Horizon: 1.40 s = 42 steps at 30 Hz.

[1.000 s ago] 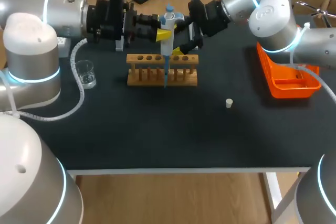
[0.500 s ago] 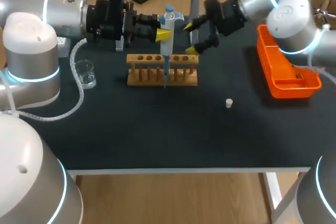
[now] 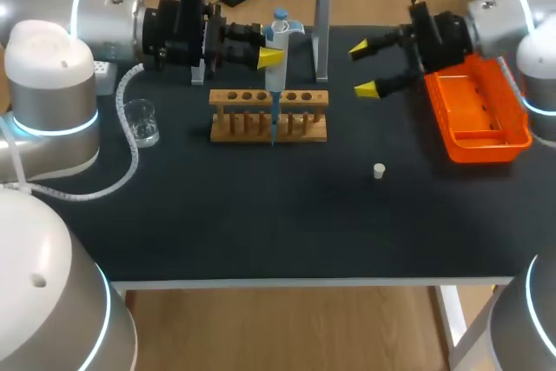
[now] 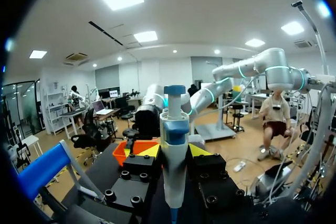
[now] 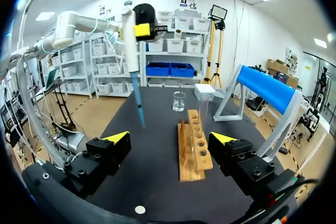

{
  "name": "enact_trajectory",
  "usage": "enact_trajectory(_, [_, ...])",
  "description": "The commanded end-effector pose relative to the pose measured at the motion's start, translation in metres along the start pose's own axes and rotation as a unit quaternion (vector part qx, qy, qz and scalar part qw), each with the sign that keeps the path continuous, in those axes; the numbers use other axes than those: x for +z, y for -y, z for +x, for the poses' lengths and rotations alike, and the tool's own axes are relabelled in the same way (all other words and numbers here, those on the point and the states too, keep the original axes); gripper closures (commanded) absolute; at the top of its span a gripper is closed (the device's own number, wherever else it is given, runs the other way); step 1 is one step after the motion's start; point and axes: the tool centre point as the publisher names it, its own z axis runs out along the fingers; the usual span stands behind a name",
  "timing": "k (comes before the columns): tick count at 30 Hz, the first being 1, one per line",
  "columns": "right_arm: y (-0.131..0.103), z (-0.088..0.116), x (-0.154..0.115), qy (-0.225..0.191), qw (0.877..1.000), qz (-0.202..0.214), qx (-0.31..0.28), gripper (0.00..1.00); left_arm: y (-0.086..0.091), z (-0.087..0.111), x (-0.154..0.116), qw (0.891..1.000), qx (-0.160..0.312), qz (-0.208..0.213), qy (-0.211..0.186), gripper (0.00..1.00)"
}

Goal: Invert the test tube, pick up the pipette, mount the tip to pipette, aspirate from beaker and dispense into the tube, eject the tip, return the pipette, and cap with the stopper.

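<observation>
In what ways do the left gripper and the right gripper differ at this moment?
The left gripper is shut on the pipette; the right gripper is open and holds nothing. The left gripper is near the wooden rack, the right gripper beside the orange tray. Both are yellow-tipped.

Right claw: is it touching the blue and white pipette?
Apart. The head view shows the right claw open beside the orange tray, a wide gap from the pipette.

We are in a lab: the black worktop (image 3: 261,223) carries a wooden tube rack (image 3: 300,134) and a glass beaker (image 3: 142,123) toward its left edge, and a pipette (image 3: 278,58) hangs close by the rack.
</observation>
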Motion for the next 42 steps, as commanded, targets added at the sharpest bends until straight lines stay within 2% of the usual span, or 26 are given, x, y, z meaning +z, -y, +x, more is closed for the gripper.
enact_trajectory(1, [-0.001,0.007,-0.008,0.003,1.000,0.001,0.000,0.00,0.000,0.000,0.001,1.000,0.000,0.000,0.000,1.00])
enact_trajectory(11, [-0.001,0.007,-0.008,0.003,1.000,0.001,0.000,0.00,0.000,0.000,0.001,1.000,0.000,0.000,0.000,1.00])
enact_trajectory(13, [-0.003,0.022,-0.002,0.002,1.000,0.002,0.001,0.00,0.000,0.000,0.001,1.000,0.000,0.000,0.000,1.00])
enact_trajectory(19, [-0.024,0.066,0.000,-0.017,0.999,-0.044,0.004,0.00,0.000,0.000,0.001,1.000,0.000,0.000,0.000,1.00])
enact_trajectory(24, [-0.048,0.089,-0.005,-0.016,0.996,-0.091,-0.006,0.00,0.000,0.000,0.001,1.000,0.000,0.000,0.000,1.00])
enact_trajectory(29, [-0.063,0.104,0.002,-0.016,0.992,-0.127,-0.017,0.00,0.000,0.000,0.001,1.000,0.000,0.000,0.000,1.00])
enact_trajectory(35, [-0.075,0.112,0.024,-0.015,0.989,-0.147,-0.033,0.00,0.000,0.000,0.001,1.000,0.000,0.000,0.000,1.00])
enact_trajectory(42, [-0.095,0.103,0.047,-0.006,0.984,-0.178,-0.022,0.00,0.000,0.000,0.001,1.000,0.000,0.000,0.000,1.00])
